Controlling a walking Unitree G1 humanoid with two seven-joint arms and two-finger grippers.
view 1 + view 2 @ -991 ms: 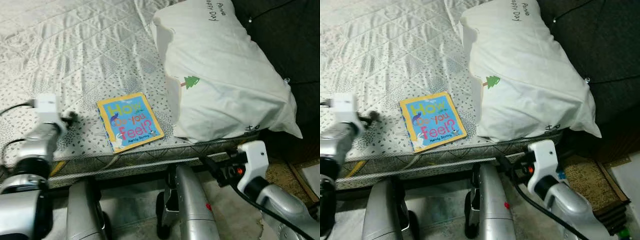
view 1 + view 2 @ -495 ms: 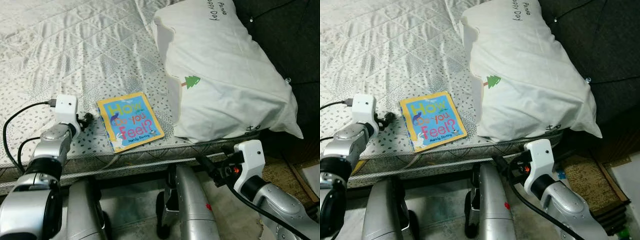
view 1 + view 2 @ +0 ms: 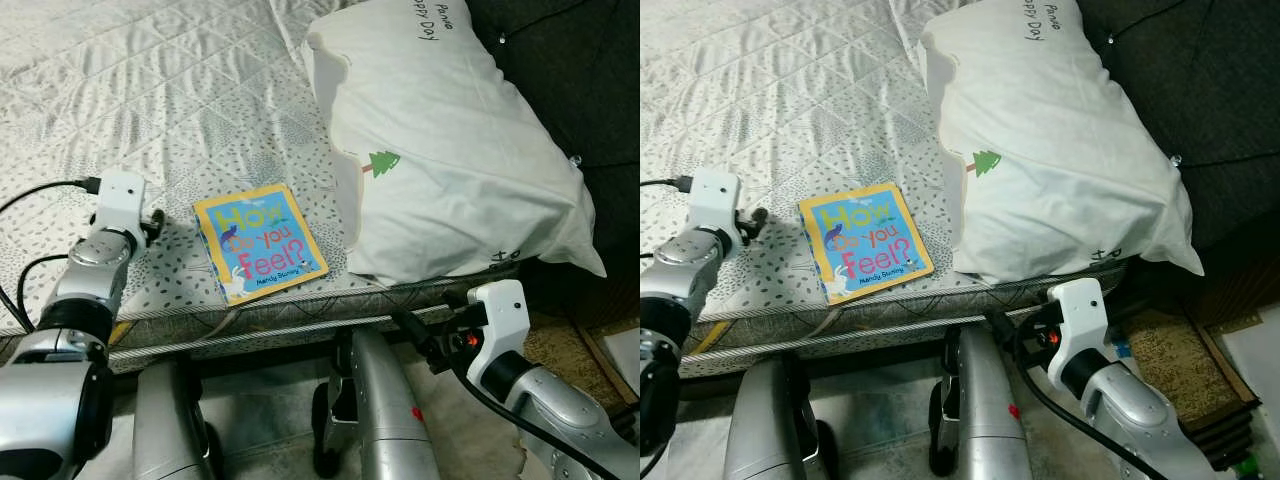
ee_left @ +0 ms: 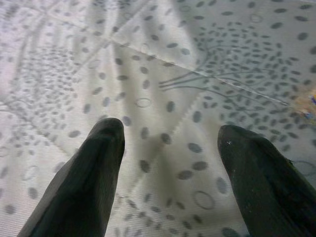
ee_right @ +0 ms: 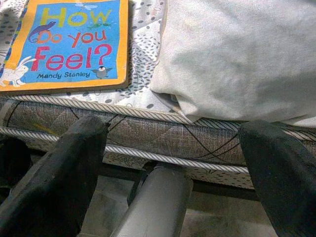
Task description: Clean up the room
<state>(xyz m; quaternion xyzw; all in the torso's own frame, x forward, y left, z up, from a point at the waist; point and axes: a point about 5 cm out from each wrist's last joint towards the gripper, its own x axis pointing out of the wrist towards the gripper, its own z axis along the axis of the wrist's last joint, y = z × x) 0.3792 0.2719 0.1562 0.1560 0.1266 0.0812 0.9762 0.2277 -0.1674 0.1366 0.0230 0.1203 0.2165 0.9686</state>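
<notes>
One book (image 3: 261,243) on the mattress (image 3: 150,110), just beside left gripper (image 4: 170,143), fingers apart, right gripper (image 5: 173,148) spread below.

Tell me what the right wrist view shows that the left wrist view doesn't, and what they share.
Right wrist view alone: the book with its title "How Do You Feel?", the white pillow beside it, the mattress edge and a silver leg of the robot below. Left wrist view alone: a close look at the dotted quilted bed cover, with only a sliver of colour at one edge. Shared: each looks along its own open tool, left tool and right tool, and both show the dotted cover.
</notes>
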